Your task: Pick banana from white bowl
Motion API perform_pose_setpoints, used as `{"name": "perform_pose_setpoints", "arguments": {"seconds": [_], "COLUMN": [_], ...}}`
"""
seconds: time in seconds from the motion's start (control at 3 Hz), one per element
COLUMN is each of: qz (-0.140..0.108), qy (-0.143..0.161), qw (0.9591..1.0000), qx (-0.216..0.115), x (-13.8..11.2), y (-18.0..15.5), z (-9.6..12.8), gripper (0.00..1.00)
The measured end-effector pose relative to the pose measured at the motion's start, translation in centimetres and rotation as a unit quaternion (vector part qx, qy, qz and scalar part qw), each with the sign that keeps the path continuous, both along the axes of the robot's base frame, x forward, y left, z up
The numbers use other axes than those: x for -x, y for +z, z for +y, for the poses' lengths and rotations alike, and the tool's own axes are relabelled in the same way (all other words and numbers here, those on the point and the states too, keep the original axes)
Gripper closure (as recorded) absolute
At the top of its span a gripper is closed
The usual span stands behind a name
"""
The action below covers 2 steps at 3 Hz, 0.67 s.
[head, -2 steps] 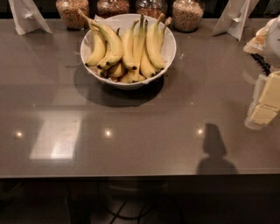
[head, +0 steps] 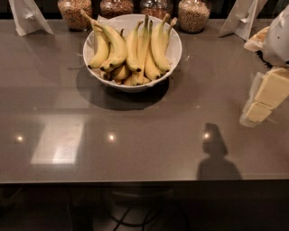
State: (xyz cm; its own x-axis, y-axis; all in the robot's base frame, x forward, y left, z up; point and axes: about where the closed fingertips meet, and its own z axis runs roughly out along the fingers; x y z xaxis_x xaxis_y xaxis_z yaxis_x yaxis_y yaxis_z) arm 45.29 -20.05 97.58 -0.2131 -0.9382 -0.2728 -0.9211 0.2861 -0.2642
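White bowl (head: 135,86) sits on the grey table (head: 135,149) toward 12 o'clock, packed with bananas. The banana (head: 159,45), long, curved and yellow, lies in the bowl's 3 o'clock half, stem pointing to 12. Gripper (head: 257,110) hangs at the 3 o'clock edge, well apart from the bowl; claw is apart. Four jars (head: 74,12) line up behind the bowl at 12 o'clock.

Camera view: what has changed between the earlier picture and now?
The pincer, at the right edge above the table, seems to have shifted slightly left, toward the white bowl. It has taken hold of nothing. The bowl, the bananas in it and the jars behind stayed in place.
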Motion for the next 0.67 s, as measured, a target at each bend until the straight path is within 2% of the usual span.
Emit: {"name": "perform_pose_setpoints", "arguments": {"seconds": [0.33, 0.67], "qz": [-0.033, -0.058], "qy": [-0.019, -0.042], "qw": [0.9984, 0.9943], "qx": [-0.043, -0.079], "x": [-3.2, -6.0], "y": [-0.5, -0.8], "z": [3.0, 5.4], "gripper": [0.0, 0.0]}}
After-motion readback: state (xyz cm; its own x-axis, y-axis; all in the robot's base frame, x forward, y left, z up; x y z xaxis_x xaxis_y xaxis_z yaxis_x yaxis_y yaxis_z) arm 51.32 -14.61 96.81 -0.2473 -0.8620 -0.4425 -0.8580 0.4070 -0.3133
